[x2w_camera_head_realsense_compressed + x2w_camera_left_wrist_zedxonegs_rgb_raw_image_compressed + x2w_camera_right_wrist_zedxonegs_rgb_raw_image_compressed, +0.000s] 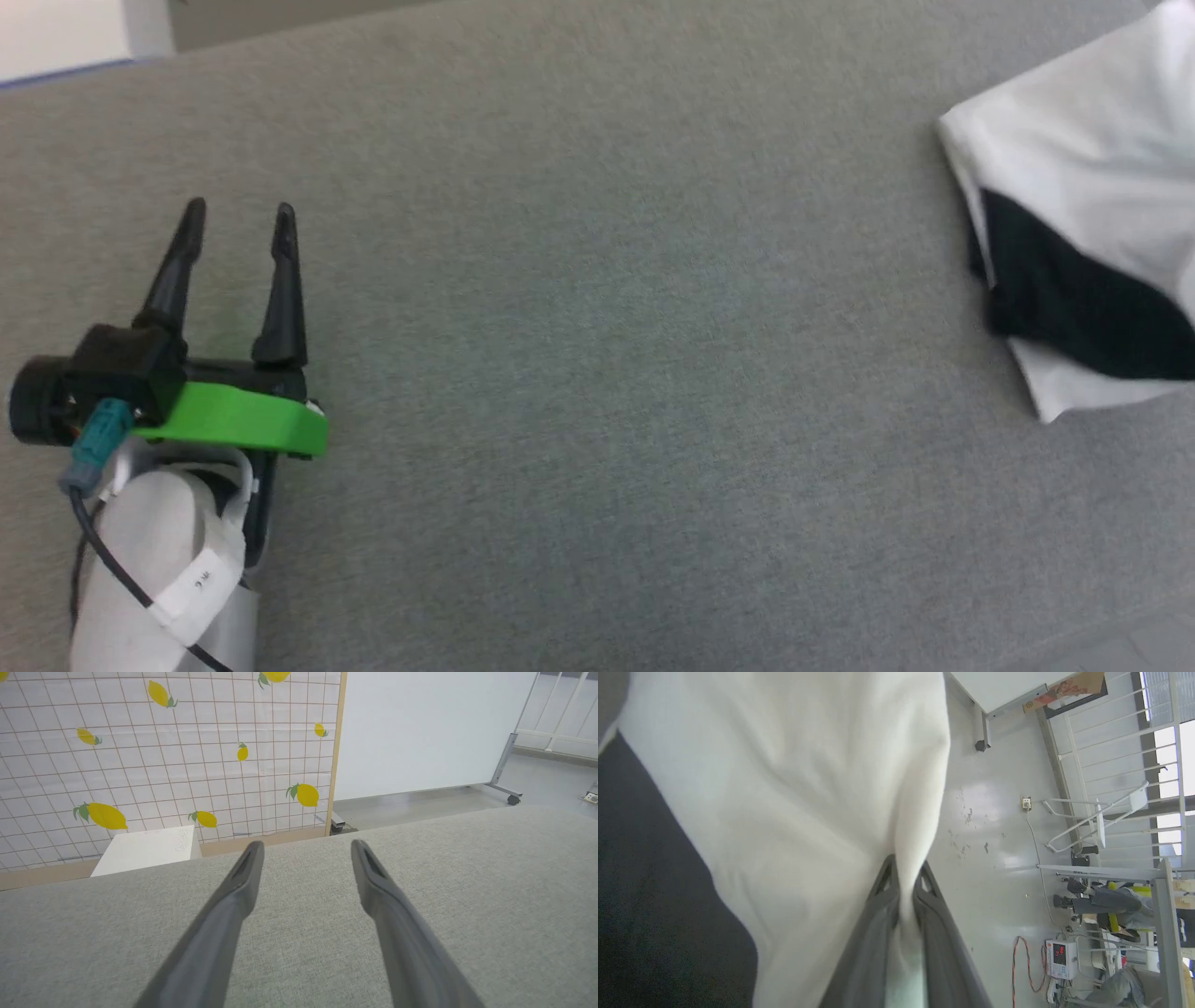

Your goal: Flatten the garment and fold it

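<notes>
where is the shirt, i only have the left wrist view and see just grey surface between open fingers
Observer: The garment shows at the far right edge of the head view, far from the left hand.
Operator: is the right hand on it
Observer: Yes, the right wrist view shows the right hand shut on a pinch of white cloth.
Operator: is it flat yet
Observer: No, the head view shows it bunched, with a black sleeve across the white.

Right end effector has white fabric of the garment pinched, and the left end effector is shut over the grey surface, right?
Not quite: the left end effector is open, its fingers spread over the grey surface, as the left wrist view shows. The right end effector does pinch white fabric of the garment.
</notes>
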Controlling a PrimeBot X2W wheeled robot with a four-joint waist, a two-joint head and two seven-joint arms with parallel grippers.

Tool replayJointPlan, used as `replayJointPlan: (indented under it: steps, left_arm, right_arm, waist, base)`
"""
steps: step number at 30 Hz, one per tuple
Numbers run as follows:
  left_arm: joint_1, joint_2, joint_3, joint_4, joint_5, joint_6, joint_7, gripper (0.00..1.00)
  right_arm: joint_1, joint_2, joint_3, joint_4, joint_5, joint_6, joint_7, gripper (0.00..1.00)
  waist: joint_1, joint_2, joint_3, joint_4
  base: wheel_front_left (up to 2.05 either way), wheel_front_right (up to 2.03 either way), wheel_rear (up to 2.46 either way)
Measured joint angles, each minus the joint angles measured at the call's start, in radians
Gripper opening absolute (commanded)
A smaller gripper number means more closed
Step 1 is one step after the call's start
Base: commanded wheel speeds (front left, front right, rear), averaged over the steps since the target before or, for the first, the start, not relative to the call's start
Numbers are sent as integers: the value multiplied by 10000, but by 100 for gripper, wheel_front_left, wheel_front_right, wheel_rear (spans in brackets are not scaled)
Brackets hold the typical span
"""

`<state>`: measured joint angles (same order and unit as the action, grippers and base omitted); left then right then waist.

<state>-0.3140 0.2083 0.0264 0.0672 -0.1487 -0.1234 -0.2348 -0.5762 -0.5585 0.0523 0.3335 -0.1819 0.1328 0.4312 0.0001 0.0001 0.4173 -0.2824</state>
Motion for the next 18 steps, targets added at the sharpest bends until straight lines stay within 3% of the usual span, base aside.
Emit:
replayJointPlan:
  steps: [8,17,18]
  left_arm:
    - [-248,433,-44,-721,27,0,539,100]
    - [-375,583,-117,-1352,65,8,849,100]
    - [-371,577,-148,-1348,63,12,849,100]
  right_arm:
    - [-677,594,-1586,951,-1012,0,-892,0]
    - [-1275,1011,-2917,1755,-2008,0,-1664,0]
    - [-1294,1058,-3039,1829,-2176,0,-1925,24]
  waist:
    - [0,0,1198,-434]
    - [0,0,1978,-352]
    - [0,0,1979,-276]
  base:
    - [0,0,0]
    - [0,0,0]
    - [0,0,0]
